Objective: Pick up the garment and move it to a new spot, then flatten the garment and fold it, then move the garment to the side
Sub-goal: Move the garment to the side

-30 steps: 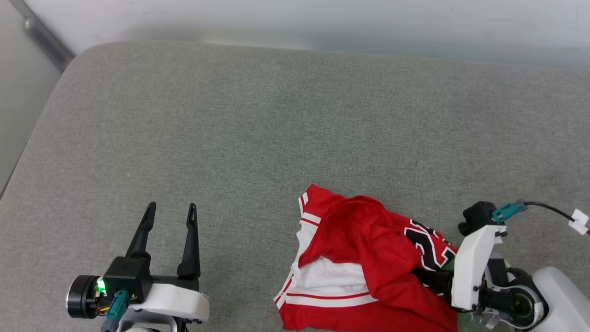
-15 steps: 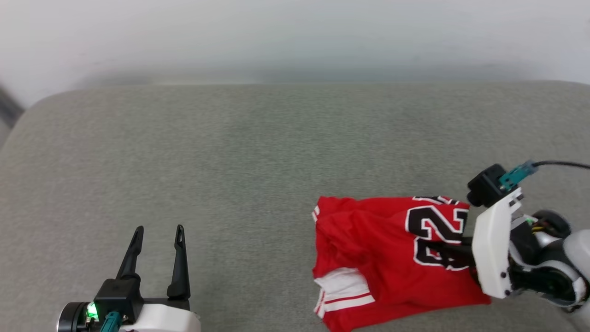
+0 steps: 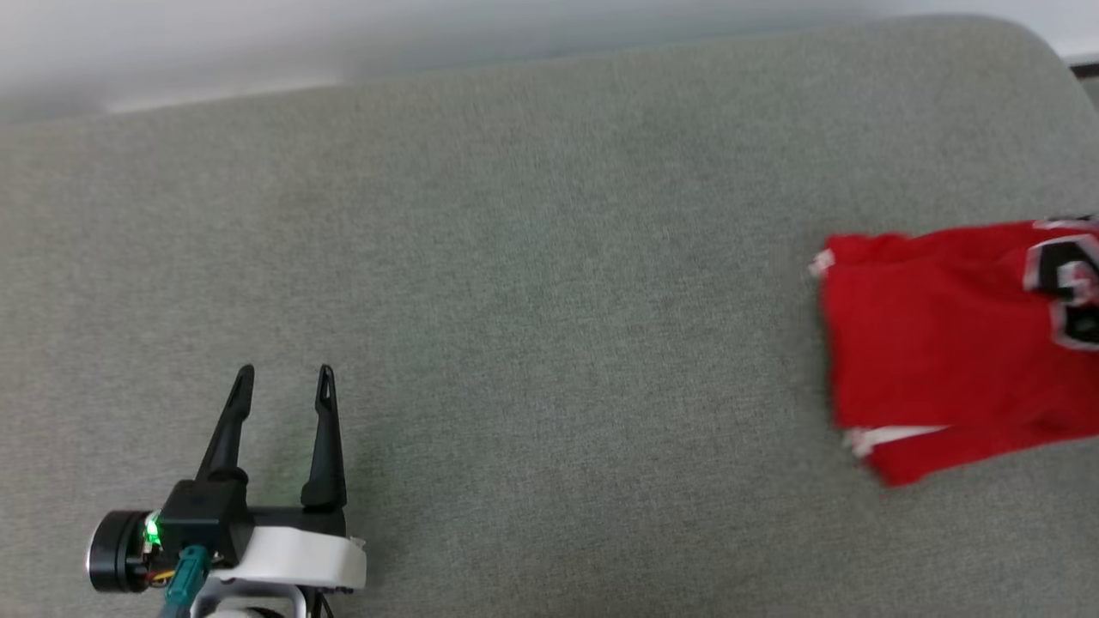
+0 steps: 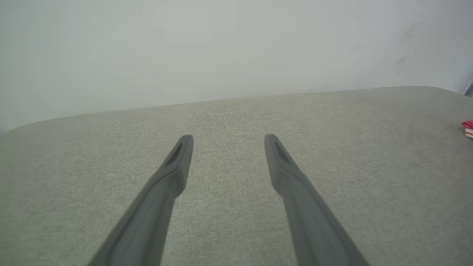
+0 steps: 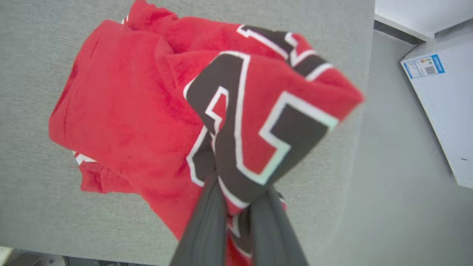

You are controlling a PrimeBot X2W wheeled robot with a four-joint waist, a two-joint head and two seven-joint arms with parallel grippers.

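Crumpled red fabric jersey (image 5: 122, 111), black white-edged numerals, bunched in clenched right gripper (image 5: 239, 201); left gripper (image 3: 285, 373) spread above grey woven cushion (image 3: 549, 257).

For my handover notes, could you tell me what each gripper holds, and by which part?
The right gripper pinches the garment at its black lettering; the left gripper holds nothing.
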